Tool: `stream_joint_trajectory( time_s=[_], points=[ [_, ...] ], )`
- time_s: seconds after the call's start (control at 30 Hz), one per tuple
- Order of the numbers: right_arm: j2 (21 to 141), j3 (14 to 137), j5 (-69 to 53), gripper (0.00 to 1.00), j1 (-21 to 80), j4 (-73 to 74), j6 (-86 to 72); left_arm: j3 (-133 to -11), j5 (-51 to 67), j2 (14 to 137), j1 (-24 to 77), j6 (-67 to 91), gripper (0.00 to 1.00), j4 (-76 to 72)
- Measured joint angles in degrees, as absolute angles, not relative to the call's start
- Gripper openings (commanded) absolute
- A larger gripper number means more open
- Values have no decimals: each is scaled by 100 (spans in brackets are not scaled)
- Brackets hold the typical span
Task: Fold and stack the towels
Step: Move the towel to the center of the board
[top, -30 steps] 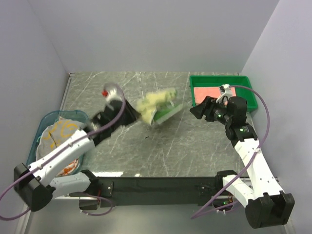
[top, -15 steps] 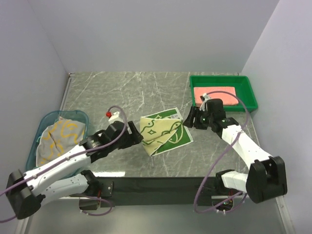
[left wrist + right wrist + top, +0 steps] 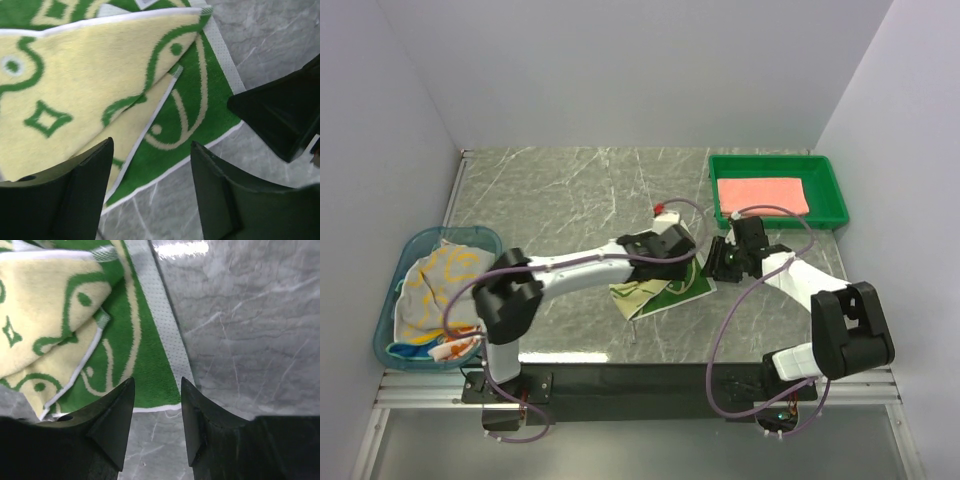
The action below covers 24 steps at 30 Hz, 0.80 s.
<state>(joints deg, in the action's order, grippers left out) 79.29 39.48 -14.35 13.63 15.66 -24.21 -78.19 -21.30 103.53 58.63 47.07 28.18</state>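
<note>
Left gripper [image 3: 151, 150], jaws wide apart and holding nothing, hangs over the frog towel [image 3: 665, 288]. This towel lies partly folded on the marble-patterned table [image 3: 570, 190], near its front centre, with a pale yellow flap turned over the dark green face. Right gripper [image 3: 157, 385], jaws parted more narrowly and likewise empty, is poised over the towel's white-hemmed right corner; contact cannot be told. The two grippers stand close together. At far right, the green tray [image 3: 775, 160] carries a flat salmon-pink towel [image 3: 761, 193]. At far left, the blue basket [image 3: 382, 330] holds a crumpled cream towel [image 3: 445, 275], its coloured marks too small to read. Open tabletop runs behind the frog towel to the white walls [image 3: 640, 80], which enclose three sides.
</note>
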Motion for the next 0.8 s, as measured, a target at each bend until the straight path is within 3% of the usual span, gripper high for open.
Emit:
stream_joint_trajectory(
  time_s=[0.17, 0.8],
  points=[
    [8060, 3629, -1559, 44, 1363, 1219, -2659, -8281, -2359, 11113, 6075, 4515, 58, 2827],
    [8283, 3350, -1914, 39, 1317, 346, -3328, -9314, -3253, 12475, 6010, 4434, 49, 2585]
  ],
)
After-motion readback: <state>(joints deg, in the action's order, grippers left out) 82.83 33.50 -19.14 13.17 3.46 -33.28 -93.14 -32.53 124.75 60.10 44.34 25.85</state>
